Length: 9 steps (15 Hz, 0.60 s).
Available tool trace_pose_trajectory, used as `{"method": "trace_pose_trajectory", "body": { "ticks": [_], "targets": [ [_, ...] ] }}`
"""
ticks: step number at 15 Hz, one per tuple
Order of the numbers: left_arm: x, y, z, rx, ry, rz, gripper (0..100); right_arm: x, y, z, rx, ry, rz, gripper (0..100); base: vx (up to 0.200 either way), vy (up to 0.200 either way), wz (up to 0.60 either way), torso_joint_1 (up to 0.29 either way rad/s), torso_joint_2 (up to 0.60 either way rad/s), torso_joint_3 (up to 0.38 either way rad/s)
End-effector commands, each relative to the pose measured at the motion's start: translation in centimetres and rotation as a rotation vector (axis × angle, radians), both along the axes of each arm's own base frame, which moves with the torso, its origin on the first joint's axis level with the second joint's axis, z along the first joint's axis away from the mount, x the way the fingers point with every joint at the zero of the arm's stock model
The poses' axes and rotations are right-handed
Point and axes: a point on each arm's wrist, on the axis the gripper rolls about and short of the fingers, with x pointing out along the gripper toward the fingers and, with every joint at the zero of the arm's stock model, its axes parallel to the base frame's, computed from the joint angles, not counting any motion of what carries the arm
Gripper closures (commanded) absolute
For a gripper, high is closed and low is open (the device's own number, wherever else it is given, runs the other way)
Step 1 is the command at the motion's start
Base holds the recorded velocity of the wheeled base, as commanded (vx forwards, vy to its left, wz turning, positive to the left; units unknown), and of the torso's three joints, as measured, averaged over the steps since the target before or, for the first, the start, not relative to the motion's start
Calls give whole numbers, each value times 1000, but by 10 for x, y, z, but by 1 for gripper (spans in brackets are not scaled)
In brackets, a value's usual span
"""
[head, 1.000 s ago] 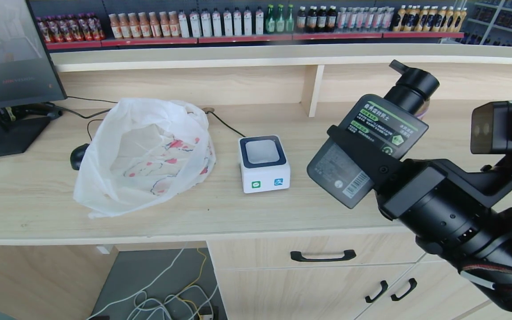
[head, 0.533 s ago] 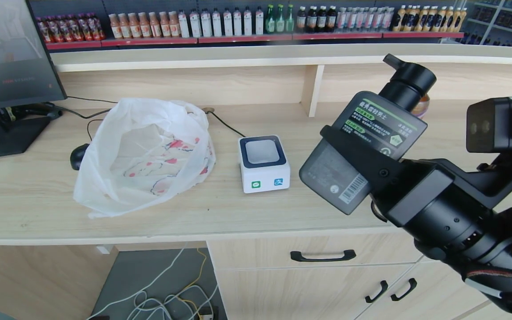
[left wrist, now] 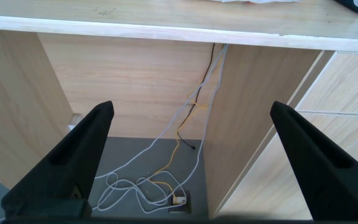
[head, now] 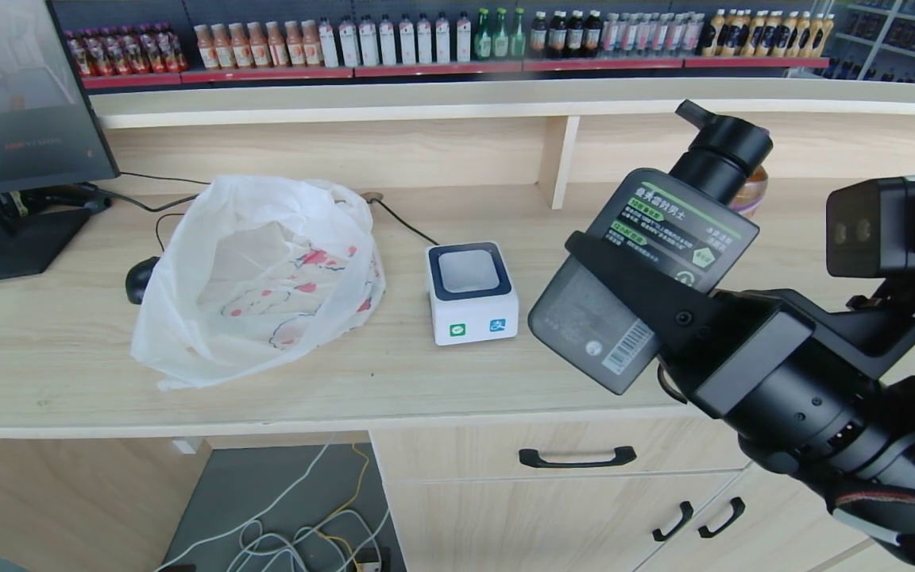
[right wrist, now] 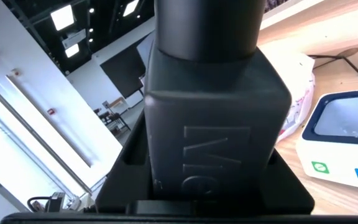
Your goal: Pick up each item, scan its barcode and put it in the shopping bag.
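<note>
Scanner: white box (head: 472, 292) with a dark-rimmed window on top, sitting on the wooden counter (head: 68, 349). I use it as my reference.
Bottle: black pump bottle (head: 676, 218), right of the scanner and raised off the counter, tilted with its pump end away from me. I see the barcode sticker (head: 625, 347) facing up.
Right gripper (head: 588, 250): clamped across the bottle's body.
Bag: white shopping bag (head: 259, 278), left of the scanner, mouth open.
Left gripper (left wrist: 191, 109): fingers spread wide, nothing between them, lower than the scanner, facing cables (left wrist: 166, 180) under the counter.
</note>
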Motion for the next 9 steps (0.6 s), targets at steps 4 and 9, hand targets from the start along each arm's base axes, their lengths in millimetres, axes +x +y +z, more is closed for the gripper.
{"method": "trace_pose_trajectory", "body": {
  "ticks": [4, 9],
  "targets": [
    [0, 0, 0, 0, -1, 0, 0, 0, 0, -2, -28, -24, -19, 100, 0, 0, 0, 0, 0, 0],
    [0, 0, 0, 0, 1, 0, 0, 12, -2, -18, -176, -109, -232, 100, 0, 0, 0, 0, 0, 0]
  ]
}}
